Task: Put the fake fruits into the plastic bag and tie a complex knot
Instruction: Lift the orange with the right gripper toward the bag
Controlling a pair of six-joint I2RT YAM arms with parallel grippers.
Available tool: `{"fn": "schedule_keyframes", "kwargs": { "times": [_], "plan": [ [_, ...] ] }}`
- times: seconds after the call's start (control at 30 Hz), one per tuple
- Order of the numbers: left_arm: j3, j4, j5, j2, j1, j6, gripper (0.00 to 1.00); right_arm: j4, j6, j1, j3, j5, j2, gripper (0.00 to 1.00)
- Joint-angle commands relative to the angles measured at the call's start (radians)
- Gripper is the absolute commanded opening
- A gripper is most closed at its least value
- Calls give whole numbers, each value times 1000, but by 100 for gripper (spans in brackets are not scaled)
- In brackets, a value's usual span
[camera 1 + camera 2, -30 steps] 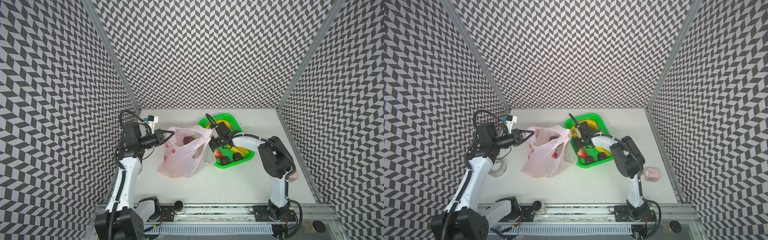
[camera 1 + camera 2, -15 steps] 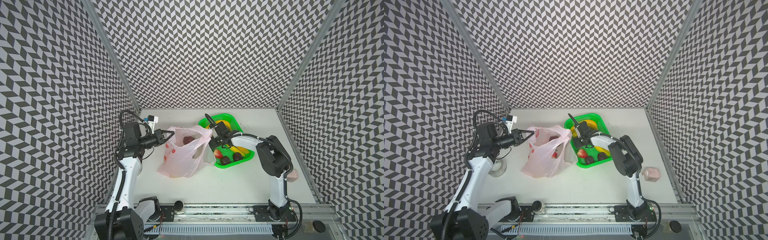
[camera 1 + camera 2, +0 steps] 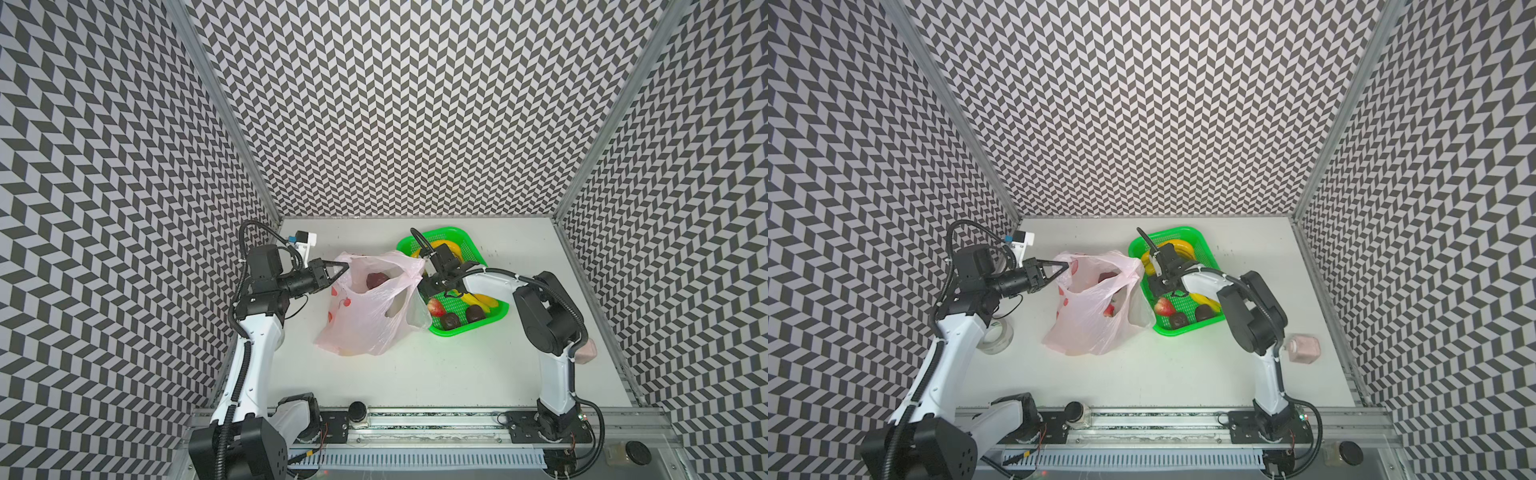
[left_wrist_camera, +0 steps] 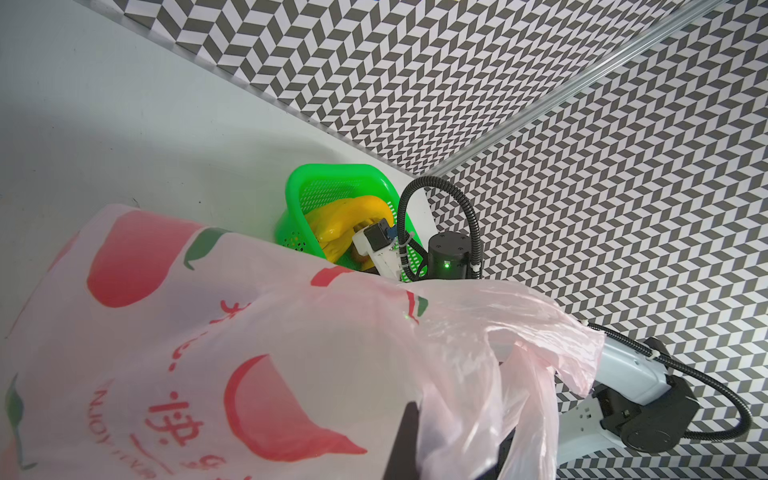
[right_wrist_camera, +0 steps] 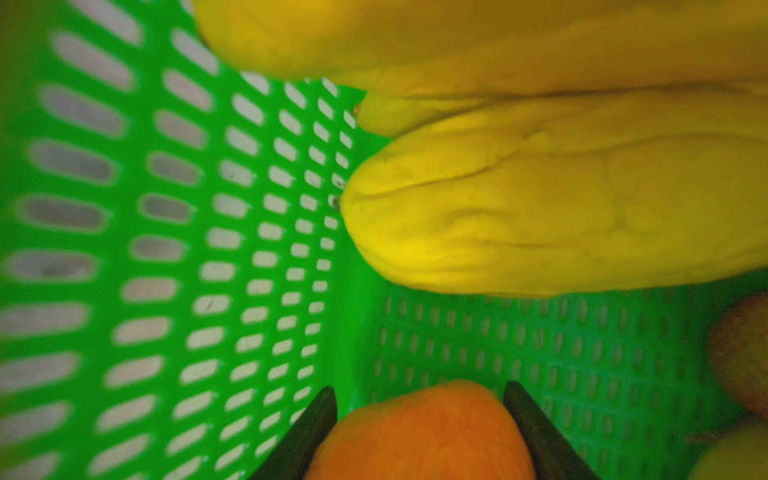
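The pale-pink plastic bag point(image 3: 370, 307) point(image 3: 1092, 311) stands open on the table, with a dark red fruit point(image 3: 377, 280) inside. My left gripper point(image 3: 343, 268) point(image 4: 455, 449) is shut on the bag's left rim and holds it up. My right gripper point(image 3: 432, 286) point(image 5: 419, 388) reaches down into the green basket point(image 3: 494, 316), and its jaws press both sides of an orange point(image 5: 424, 436). Also in the basket lie yellow bananas point(image 5: 561, 216) point(image 3: 482, 299), a red apple point(image 3: 435, 307) and two dark balls point(image 3: 450, 320). No knot is visible; the handles hang loose.
A clear tape roll point(image 3: 996, 336) lies by the left arm's base. A small pink jar point(image 3: 1304, 348) stands near the right wall, behind the right arm. Patterned walls close the table on three sides. The basket touches the bag's right side.
The right gripper's jaws have narrowed around the orange in the basket. The left gripper and the bag have stayed where they were.
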Motion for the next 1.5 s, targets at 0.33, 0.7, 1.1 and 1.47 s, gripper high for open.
{"fn": "schedule_keyframes", "kwargs": {
  "times": [0.33, 0.7, 1.1, 1.47],
  "plan": [
    [-25, 22, 22, -29, 7, 6, 0, 68, 20, -15, -84, 2, -192, 52],
    [-36, 36, 32, -30, -10, -1, 0, 98, 44, -65, -252, -47, -445, 51],
    [-33, 70, 9, -28, -76, -25, 0, 42, 90, -76, -392, -212, -727, 50],
    [-42, 99, -1, -19, -90, -34, 0, 39, 186, 0, -514, -334, -923, 49]
  ]
}}
